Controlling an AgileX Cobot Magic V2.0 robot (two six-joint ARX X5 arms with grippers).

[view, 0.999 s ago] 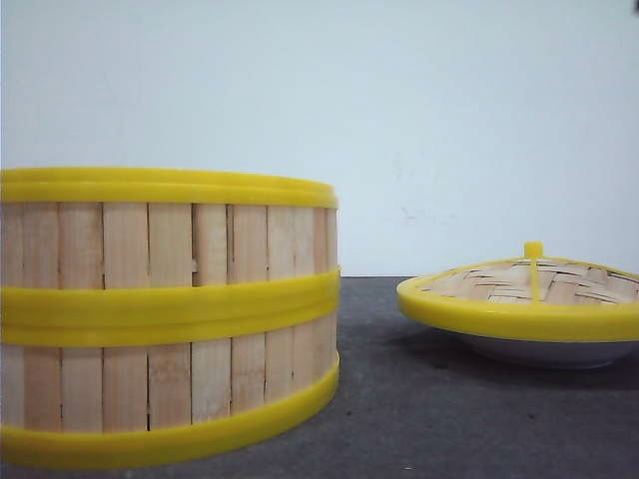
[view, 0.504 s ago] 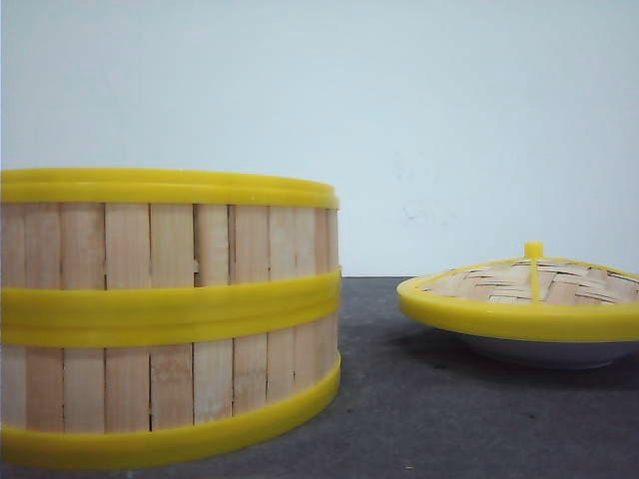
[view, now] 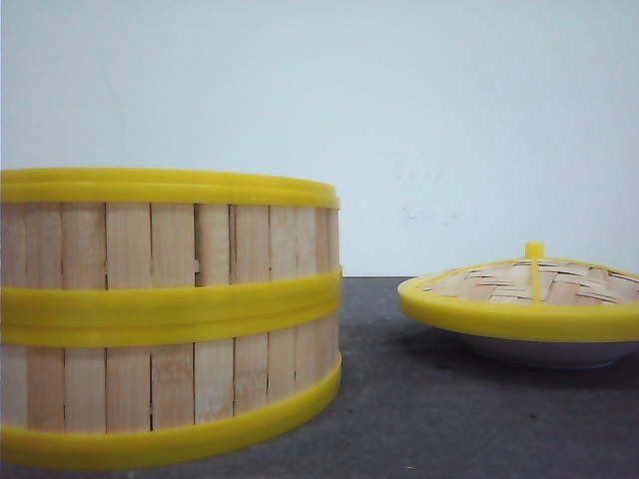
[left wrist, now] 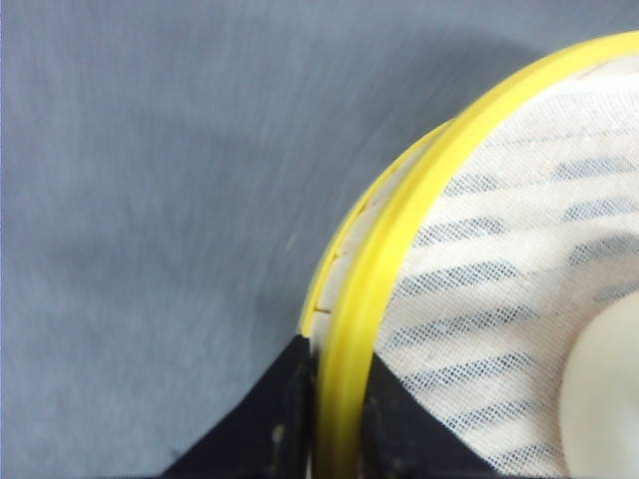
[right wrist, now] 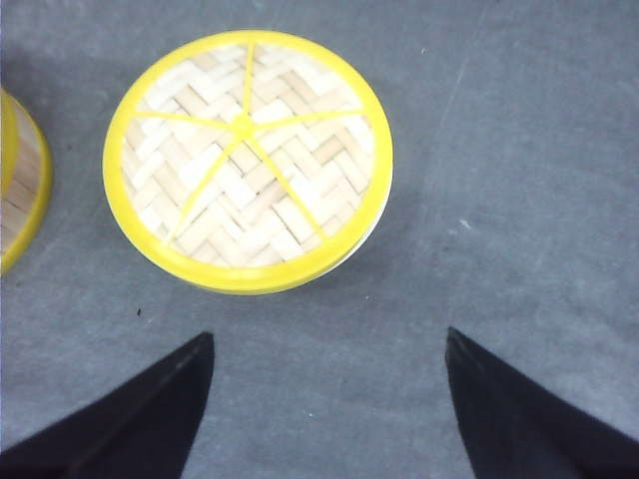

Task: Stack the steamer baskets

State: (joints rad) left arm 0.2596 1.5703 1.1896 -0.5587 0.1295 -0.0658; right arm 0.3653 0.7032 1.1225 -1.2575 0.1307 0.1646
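One steamer basket stands at the left of the front view. It has pale slat walls and yellow rims. In the left wrist view my left gripper [left wrist: 336,351] is shut on the yellow top rim of a steamer basket [left wrist: 419,200], one finger inside and one outside. That basket holds a white striped mesh cloth [left wrist: 519,259] and a pale round thing [left wrist: 604,399]. My right gripper [right wrist: 329,334] hangs open over bare table, short of the lid. Neither gripper shows in the front view.
A domed woven-bamboo lid [view: 524,289] with a yellow rim and knob rests on a white plate [view: 549,351] at the right. From the right wrist the lid [right wrist: 248,160] lies ahead, with a basket edge [right wrist: 20,190] beside it. The table is dark grey.
The slats of the basket have shifted a few pixels to the right in the front view. The lid and plate have barely moved.
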